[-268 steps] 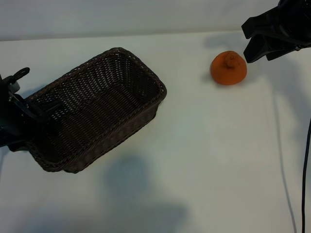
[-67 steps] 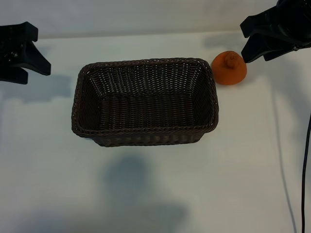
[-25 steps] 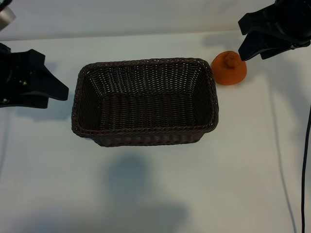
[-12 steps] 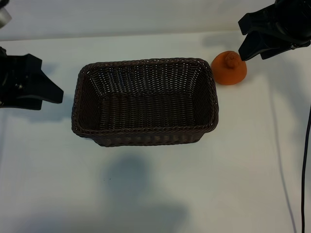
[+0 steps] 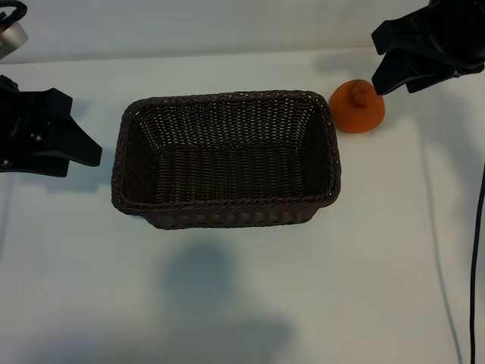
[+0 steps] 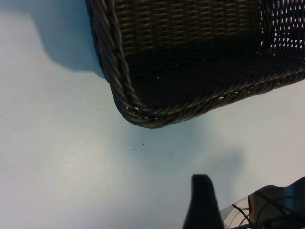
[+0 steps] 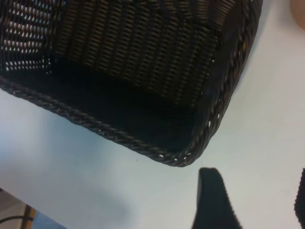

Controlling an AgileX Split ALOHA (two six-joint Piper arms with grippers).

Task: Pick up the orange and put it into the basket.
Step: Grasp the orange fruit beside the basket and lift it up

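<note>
The orange (image 5: 356,107) rests on the white table, just off the far right corner of the dark wicker basket (image 5: 227,203), which holds nothing. My right gripper (image 5: 377,61) hovers open beside the orange on its far right side, with nothing between its fingers. My left gripper (image 5: 84,127) is open and stands left of the basket, apart from it. The left wrist view shows a basket corner (image 6: 138,112) and one dark finger (image 6: 202,202). In the right wrist view I see another basket corner (image 7: 190,155), my right gripper (image 7: 257,202), and a sliver of the orange (image 7: 299,5).
A black cable (image 5: 477,250) runs down the table's right edge. Bare white tabletop (image 5: 227,303) lies in front of the basket. A pale wall rises behind the table.
The left gripper has risen from the basket. The basket has moved to the right and now lies straight; the right gripper and the orange have stayed where they were.
</note>
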